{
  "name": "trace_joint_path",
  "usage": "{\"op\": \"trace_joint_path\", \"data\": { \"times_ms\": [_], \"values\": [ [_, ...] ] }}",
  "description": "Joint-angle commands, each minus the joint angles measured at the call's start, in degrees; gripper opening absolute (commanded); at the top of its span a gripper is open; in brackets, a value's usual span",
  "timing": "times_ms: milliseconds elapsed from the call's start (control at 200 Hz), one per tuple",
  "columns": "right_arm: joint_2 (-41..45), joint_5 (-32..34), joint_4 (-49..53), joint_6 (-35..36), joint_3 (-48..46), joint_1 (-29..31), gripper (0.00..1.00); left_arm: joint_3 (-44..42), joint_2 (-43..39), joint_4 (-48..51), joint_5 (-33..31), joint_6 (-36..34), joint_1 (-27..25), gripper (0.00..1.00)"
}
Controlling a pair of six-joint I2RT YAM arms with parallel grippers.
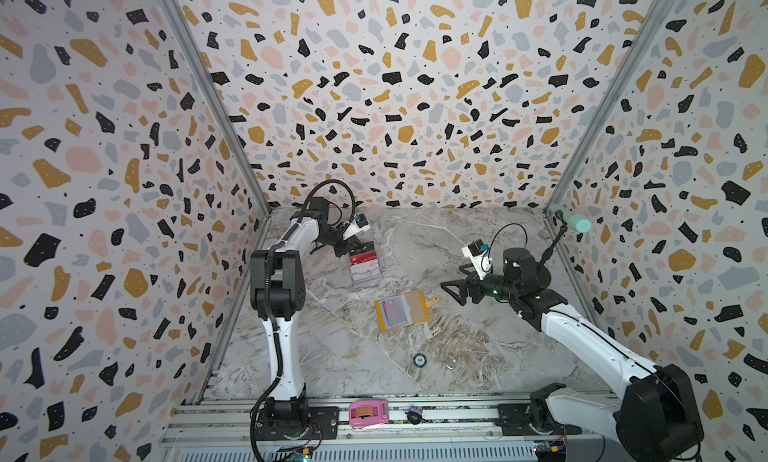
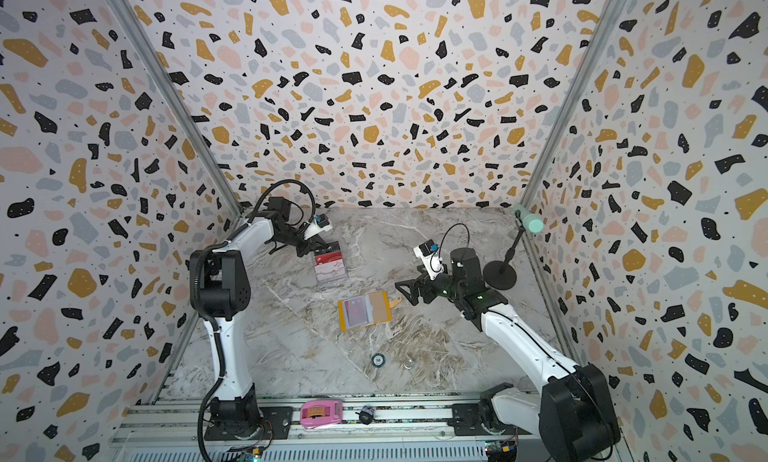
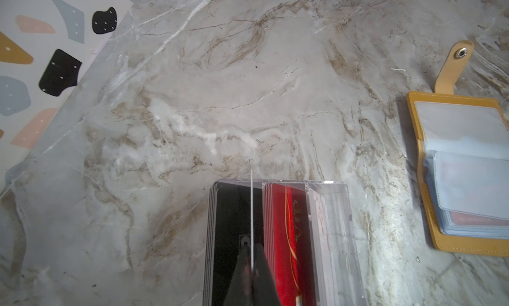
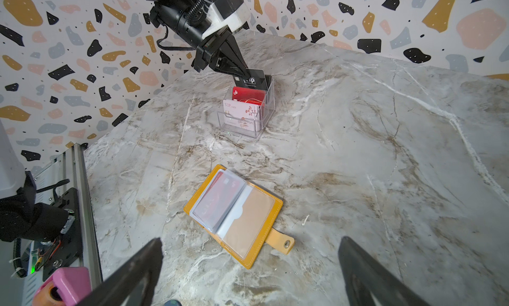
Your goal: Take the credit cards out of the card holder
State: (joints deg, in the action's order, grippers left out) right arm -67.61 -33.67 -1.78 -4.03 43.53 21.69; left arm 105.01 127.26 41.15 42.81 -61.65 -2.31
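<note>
The mustard-yellow card holder (image 1: 417, 308) (image 2: 380, 308) (image 4: 249, 222) lies open and flat mid-table, its snap tab (image 3: 454, 68) pointing right. A red card (image 4: 217, 200) shows through its clear sleeves (image 3: 468, 180). At the back left, my left gripper (image 1: 353, 248) (image 2: 320, 248) (image 3: 252, 263) (image 4: 242, 72) is shut on a black credit card (image 4: 257, 80), seen edge-on in the left wrist view (image 3: 252, 208). The card stands in the rear slot of a clear acrylic stand (image 1: 365, 275) (image 4: 248, 125), behind a red card (image 4: 248, 94) and a white card (image 4: 241, 114). My right gripper (image 1: 451, 291) (image 2: 405, 291) (image 4: 249, 240) hangs open just right of the holder, holding nothing.
A small round chip (image 1: 420, 359) and a clear ring (image 1: 451, 362) lie on the marble near the front. A pink tape dispenser (image 1: 368, 414) and a small black object (image 1: 412, 415) sit on the front rail. A teal microphone (image 1: 571, 221) on a black stand (image 2: 500, 275) occupies the back right.
</note>
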Motion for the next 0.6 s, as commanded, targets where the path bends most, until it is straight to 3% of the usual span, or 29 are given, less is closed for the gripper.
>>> {"op": "trace_joint_path", "data": {
  "times_ms": [0,596],
  "values": [
    [1.15,-0.78,-0.7,0.07,-0.14,-0.25,1.0,-0.77,0.0,-1.07,-0.09,0.89,0.28,0.02],
    [1.17,-1.22,-0.88,0.34,-0.16,-0.3,1.0,-0.6,0.35,-1.42,-0.79,1.91,0.28,0.12]
  ]
}}
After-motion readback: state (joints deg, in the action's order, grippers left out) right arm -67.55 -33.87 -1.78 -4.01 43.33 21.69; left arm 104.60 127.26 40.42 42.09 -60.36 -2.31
